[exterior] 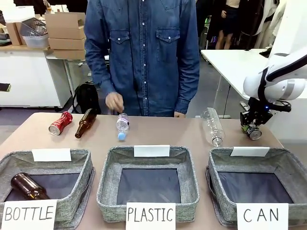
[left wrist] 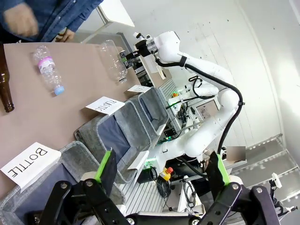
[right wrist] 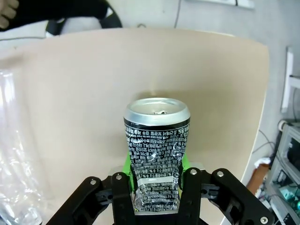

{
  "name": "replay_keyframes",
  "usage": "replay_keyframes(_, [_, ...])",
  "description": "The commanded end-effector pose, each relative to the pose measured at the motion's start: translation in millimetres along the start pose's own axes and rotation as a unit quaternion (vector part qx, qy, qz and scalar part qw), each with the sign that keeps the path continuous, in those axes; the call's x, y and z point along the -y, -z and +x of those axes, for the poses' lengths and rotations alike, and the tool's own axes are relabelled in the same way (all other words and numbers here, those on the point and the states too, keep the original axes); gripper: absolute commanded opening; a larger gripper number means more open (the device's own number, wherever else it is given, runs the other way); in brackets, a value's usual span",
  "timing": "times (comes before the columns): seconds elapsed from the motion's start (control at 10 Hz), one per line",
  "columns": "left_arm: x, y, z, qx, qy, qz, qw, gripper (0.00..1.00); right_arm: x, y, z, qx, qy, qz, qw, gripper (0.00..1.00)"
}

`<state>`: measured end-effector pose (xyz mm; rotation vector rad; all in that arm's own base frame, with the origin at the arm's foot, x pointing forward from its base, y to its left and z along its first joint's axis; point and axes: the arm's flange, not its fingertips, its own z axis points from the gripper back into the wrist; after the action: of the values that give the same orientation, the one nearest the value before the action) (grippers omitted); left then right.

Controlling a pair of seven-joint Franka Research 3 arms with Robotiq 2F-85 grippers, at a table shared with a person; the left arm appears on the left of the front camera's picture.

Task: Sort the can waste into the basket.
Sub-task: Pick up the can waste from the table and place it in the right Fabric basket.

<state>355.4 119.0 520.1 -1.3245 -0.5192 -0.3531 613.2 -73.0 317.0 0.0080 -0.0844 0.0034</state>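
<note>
R gripper is clamped on the dark can. The green pads squeeze its dented lower sides, and the silver top w/ the opening is tilted toward the wrist cam. From the front that can sits in the fingers near the right edge of the table, just beyond the far rim of the CAN basket, so behind the basket and not over its dark bottom. Can't tell if it touches the tabletop or hangs just off it.

Just left of the R gripper a big clear bottle lies on its side, its neck end close to the CAN basket's far left corner.

L gripper has its fingers spread wide apart, held high on the robot's side, looking down along the row of baskets.

Mid-table, behind the PLASTIC basket, lies a small plastic bottle w/ a blue cap. The person's hand hangs above it, the person in a denim shirt standing at the far side.

Far left of the table the red can lies on its side, just beside a brown bottle, well apart from the CAN basket. The BOTTLE basket at near left holds a second brown bottle
</note>
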Motion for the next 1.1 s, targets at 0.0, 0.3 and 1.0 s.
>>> replay_keyframes(0.0, [2.2,-1.7,0.3,-0.004,0.010,-0.004,1.000,1.00,-2.3,-0.8,6.4,-0.007,0.015,-0.009,1.000,0.00])
replay_keyframes(0.3, [2.2,-1.7,0.3,-0.004,0.010,-0.004,1.000,1.00,-4.6,-6.8,5.2,0.000,0.016,-0.016,1.000,0.00])
replay_keyframes(1.0, [2.2,-1.7,0.3,-0.004,0.010,-0.004,1.000,1.00,-34.5,-209.8,-141.6,0.014,-0.200,0.025,0.979,0.00])
